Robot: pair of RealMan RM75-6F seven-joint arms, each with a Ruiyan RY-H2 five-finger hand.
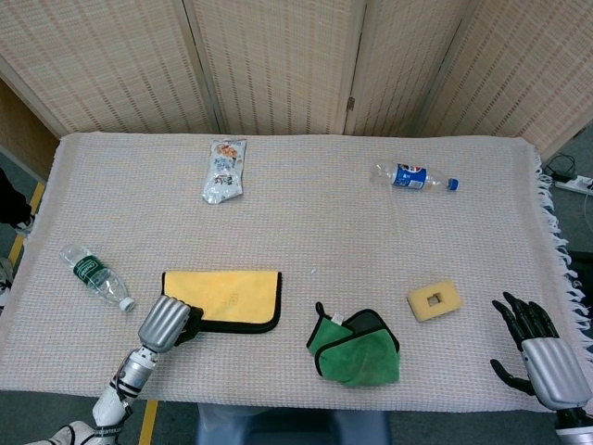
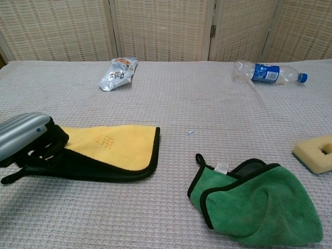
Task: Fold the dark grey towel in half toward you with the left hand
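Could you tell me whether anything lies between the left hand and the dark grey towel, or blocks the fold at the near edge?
Nothing visible does. The left hand already holds the dark grey towel at its near-left corner, folded yellow side up; the green cloth lies apart, to its right.

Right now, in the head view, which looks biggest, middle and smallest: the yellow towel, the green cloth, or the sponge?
1. Yellow towel, its folded top covers the most area.
2. Green cloth, bunched up, clearly smaller.
3. Sponge, smallest by far.

All three lie about equally near the table's front edge, so camera distance hardly skews this.
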